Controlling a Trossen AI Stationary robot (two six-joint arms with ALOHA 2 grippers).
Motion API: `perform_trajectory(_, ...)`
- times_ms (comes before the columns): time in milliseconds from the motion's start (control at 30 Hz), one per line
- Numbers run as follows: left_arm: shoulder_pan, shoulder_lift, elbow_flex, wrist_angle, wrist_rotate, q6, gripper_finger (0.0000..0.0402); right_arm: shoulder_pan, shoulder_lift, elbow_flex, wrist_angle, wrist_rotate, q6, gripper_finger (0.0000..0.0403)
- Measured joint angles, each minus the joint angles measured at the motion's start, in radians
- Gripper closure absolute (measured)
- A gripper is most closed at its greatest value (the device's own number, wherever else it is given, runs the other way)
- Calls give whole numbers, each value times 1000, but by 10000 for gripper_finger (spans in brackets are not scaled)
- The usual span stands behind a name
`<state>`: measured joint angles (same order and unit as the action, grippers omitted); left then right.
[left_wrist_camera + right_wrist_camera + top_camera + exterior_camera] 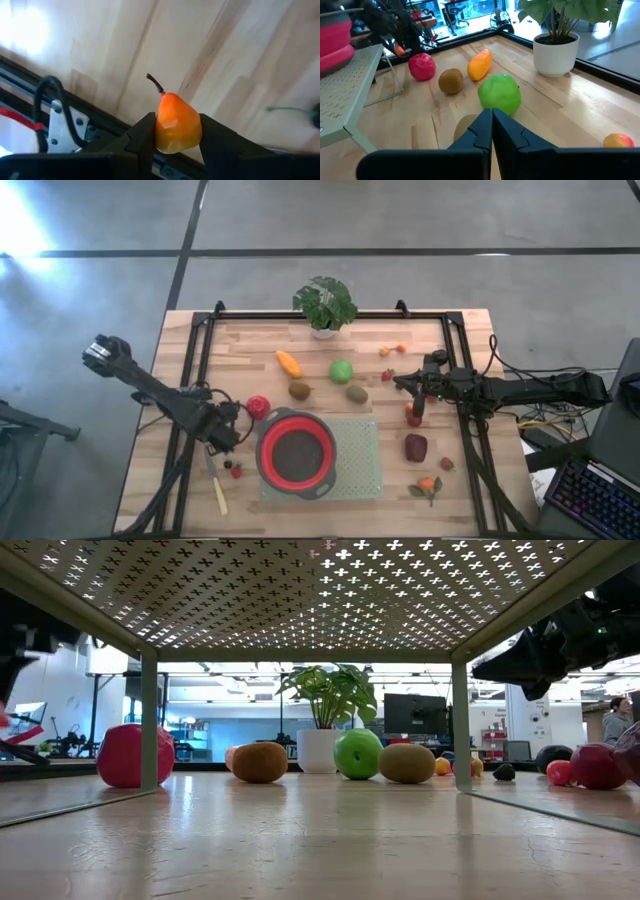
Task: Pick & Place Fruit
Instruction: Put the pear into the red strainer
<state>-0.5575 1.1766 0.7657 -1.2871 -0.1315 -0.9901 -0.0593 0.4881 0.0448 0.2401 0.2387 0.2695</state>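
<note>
A small orange pear (177, 127) is pinched between the fingers of the left gripper (222, 430), held just left of the red bowl (296, 452), so the carry step looks to be underway. Next, it probably needs moving over the bowl and letting go. The right gripper (412, 385) is shut, nothing held, parked right of the green ball (341, 370). Other fruit is still scattered on the table (240, 345).

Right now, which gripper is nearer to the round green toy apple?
The right gripper. It hangs just off the round green toy apple, fingers shut. The left gripper sits farther off by the red collapsible bowl, shut on a small orange pear.
</note>
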Motion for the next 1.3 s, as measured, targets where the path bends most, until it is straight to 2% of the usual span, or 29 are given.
perform_trajectory(267, 0, -99, 107, -9, -91, 15, 268, 0, 0, 0, 0, 1, 0, 394)
perform_trajectory(667, 0, -132, 326, -146, -220, 61, 268, 0, -2, 41, -28, -9, -19, 394)
perform_trajectory(1067, 0, -130, 540, -98, -412, 215, 268, 0, -4, 327, -539, -60, -63, 394)
perform_trajectory(1300, 0, -125, 562, 112, -431, 399, 268, 10, -108, 317, -606, -61, -64, 394)
